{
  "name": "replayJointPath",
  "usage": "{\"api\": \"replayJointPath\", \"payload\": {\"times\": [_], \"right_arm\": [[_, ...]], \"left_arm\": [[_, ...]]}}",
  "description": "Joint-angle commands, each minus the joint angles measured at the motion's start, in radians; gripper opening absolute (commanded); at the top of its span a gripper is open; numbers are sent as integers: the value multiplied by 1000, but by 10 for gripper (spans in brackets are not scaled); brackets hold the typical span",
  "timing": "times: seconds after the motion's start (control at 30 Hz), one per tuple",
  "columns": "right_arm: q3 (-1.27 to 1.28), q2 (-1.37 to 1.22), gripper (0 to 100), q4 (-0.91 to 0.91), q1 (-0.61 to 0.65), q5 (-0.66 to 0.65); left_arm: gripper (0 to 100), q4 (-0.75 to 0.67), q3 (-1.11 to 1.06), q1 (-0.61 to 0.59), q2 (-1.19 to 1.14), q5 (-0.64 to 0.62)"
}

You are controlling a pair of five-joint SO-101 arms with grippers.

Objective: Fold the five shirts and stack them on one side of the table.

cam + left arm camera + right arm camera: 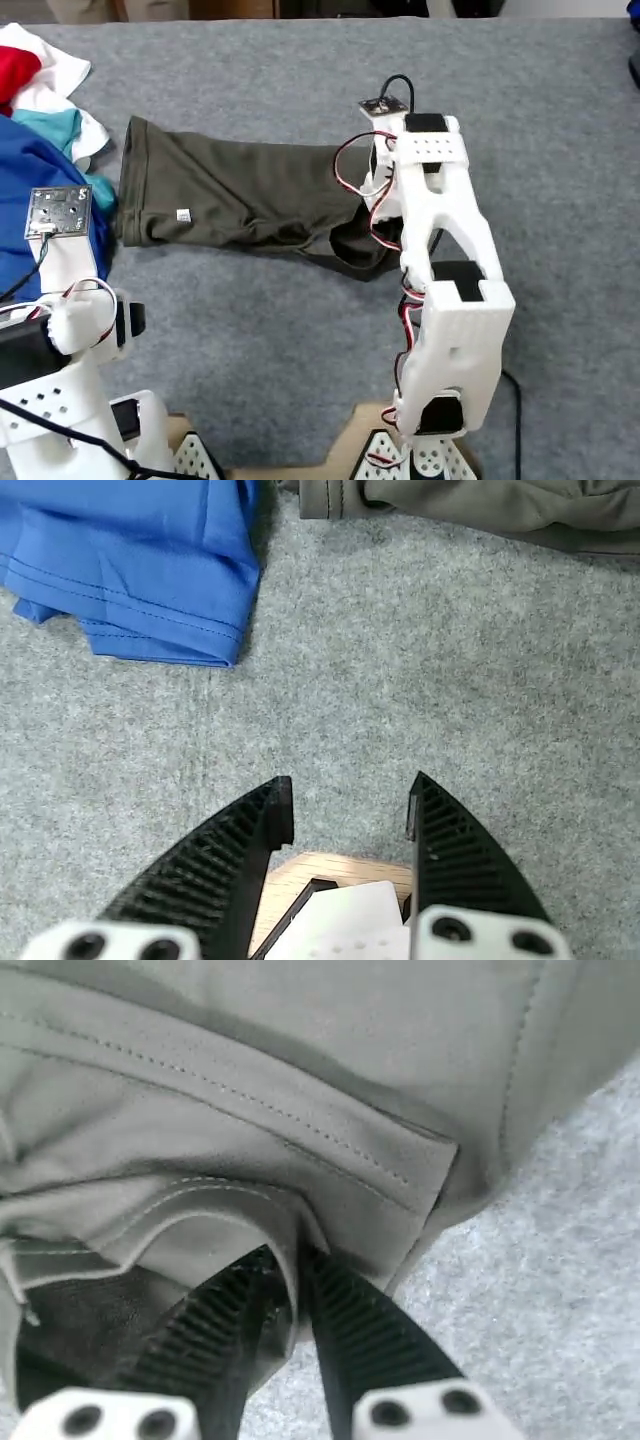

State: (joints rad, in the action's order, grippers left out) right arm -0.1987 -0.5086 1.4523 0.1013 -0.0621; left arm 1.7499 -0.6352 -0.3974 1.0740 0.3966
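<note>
Clearly the right gripper (290, 1260) is pinched together on a thin fold of the olive shirt (240, 195), close to a stitched hem at the garment's 3 o'clock end in the high view. That shirt lies long and fairly flat across the middle of the grey table cover (300, 340), running from 9 to 3 o'clock.

I judge it light, limp and not slippery. It will drape and drag on the rough cover rather than slide, so a single pinch is likely to bunch it. A hold at a hem corner, with the matching corner held too, should keep a fold square.

The left gripper (350, 800) hangs at about 8 o'clock with its jaws apart over bare cover, holding nothing. Just beside the olive shirt's 9 o'clock end lies the blue shirt (30, 190). Farther out, at 10 o'clock, a white shirt (50, 70), a red shirt (15, 70) and a teal shirt (55, 125) lie heaped and unfolded.

The right arm (450, 260) overhangs the olive shirt's 3 o'clock end and may hinder a fold across it.
</note>
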Motion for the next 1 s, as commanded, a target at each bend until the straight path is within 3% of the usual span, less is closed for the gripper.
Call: {"api": "replayJointPath", "payload": {"times": [0.0, 0.57, 0.77, 0.97], "right_arm": [[-15, 5, 34, -18, -13, -5], [-229, 1, 7, -18, -54, -5], [-377, -124, 7, -11, -51, -8], [-581, -292, 16, 55, -50, -153]], "left_arm": [[201, 8, 5, 6, 1, 5], [201, 8, 5, 5, 1, 5], [201, 8, 5, 5, 1, 5], [201, 8, 3, 3, 1, 5]]}}
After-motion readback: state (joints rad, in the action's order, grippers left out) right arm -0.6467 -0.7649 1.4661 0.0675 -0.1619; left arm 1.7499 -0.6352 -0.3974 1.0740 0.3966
